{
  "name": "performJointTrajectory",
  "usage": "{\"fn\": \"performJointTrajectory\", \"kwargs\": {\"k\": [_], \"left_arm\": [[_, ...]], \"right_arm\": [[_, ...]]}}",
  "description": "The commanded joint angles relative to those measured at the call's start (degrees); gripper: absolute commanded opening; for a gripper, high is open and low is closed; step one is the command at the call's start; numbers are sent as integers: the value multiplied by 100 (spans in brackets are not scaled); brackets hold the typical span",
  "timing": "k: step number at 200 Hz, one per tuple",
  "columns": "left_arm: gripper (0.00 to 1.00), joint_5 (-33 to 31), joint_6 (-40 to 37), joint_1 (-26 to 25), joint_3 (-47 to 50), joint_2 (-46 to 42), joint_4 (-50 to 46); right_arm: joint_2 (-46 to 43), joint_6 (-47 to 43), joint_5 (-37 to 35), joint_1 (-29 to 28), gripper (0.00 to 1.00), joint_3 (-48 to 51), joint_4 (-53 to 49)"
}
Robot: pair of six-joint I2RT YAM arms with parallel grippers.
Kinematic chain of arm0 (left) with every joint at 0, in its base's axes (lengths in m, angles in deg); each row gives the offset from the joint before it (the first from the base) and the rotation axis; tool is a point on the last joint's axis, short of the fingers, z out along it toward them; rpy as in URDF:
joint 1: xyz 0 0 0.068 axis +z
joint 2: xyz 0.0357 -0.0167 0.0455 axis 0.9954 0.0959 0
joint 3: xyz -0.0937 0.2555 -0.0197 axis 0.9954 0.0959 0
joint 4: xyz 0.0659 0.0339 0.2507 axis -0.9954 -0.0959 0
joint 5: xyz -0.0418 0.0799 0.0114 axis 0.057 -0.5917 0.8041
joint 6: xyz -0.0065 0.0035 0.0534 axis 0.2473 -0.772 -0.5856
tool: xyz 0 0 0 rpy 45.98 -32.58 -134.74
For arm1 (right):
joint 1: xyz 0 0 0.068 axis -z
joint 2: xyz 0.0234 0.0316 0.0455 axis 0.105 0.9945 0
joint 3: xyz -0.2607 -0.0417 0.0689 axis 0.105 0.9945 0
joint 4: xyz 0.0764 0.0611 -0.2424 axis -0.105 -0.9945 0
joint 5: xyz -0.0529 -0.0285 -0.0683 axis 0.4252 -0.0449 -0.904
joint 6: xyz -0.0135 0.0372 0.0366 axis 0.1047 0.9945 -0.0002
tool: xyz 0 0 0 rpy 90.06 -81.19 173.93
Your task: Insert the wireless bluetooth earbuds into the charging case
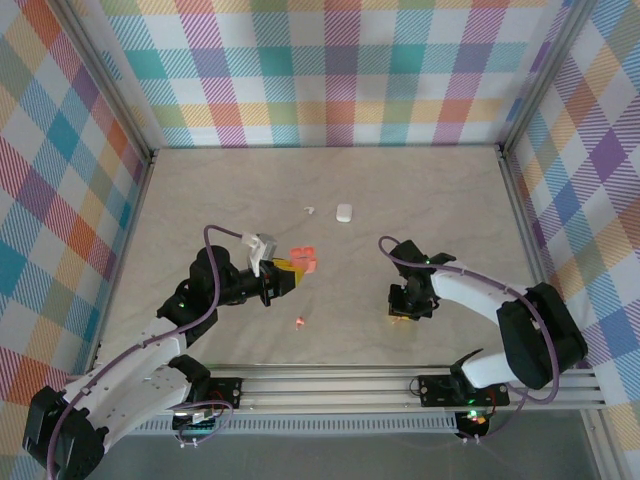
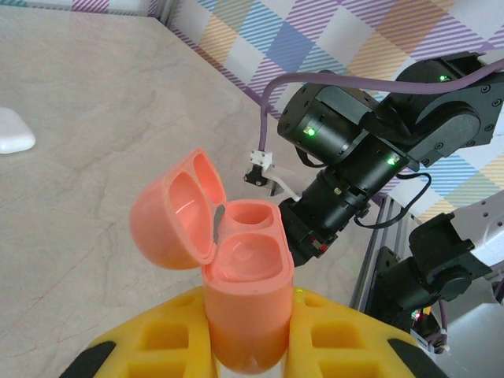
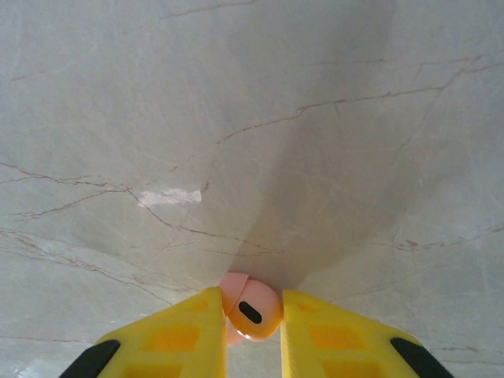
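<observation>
The pale bench (image 1: 200,200) has a smooth, stone-like surface crossed by thin dark veins. Pastel plaid walls (image 1: 340,70) close it in at top, left and right, and a ribbed metal rail (image 1: 400,382) runs along the bottom. The left arm (image 1: 140,370) is cut off at the lower left corner of the top view. The right arm (image 1: 480,295), white and black with a purple cable, bends in from the lower right and covers its own jaws from above.

The left jaws are clamped narrowly on the coral case (image 2: 244,276), whose lower end shows between the chunky yellow fingers (image 2: 157,346). In the top view the case sits just left of centre. It is glossy, rounded plastic. Its lid hangs open to the left on a hinge and both oval wells are bare. A small grey piece at the hinge is hard to make out.

The white case (image 1: 344,213), a smooth closed pebble, lies above centre. In the left wrist view the frame's left edge cuts it off.

The right jaws pinch the held coral bud (image 3: 253,313) at the bottom of the wrist view. It is a round pink head with a dark oval slot, and its stem is hidden.

The loose coral bud (image 1: 300,322) lies below the case. The white bud (image 1: 310,210), a mere speck, lies just left of the white case.
</observation>
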Motion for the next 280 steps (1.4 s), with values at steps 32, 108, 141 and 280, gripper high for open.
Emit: {"fn": "performJointTrajectory", "kwargs": {"k": [32,108,141,280], "left_arm": [[0,33,-27,-36,-6,-8,192],[0,68,-110,-36,13,9,264],[0,41,-125,-36,63,30,247],[0,-81,-134,-36,145,-242,1]], "right_arm": [[-277,-415,-57,19,16,-257,-39],[-762,-735,-18,18,13,-369,112],[-425,-860,46,18,13,-406,272],[1173,-1122,-97,1,36,-1035,97]]}}
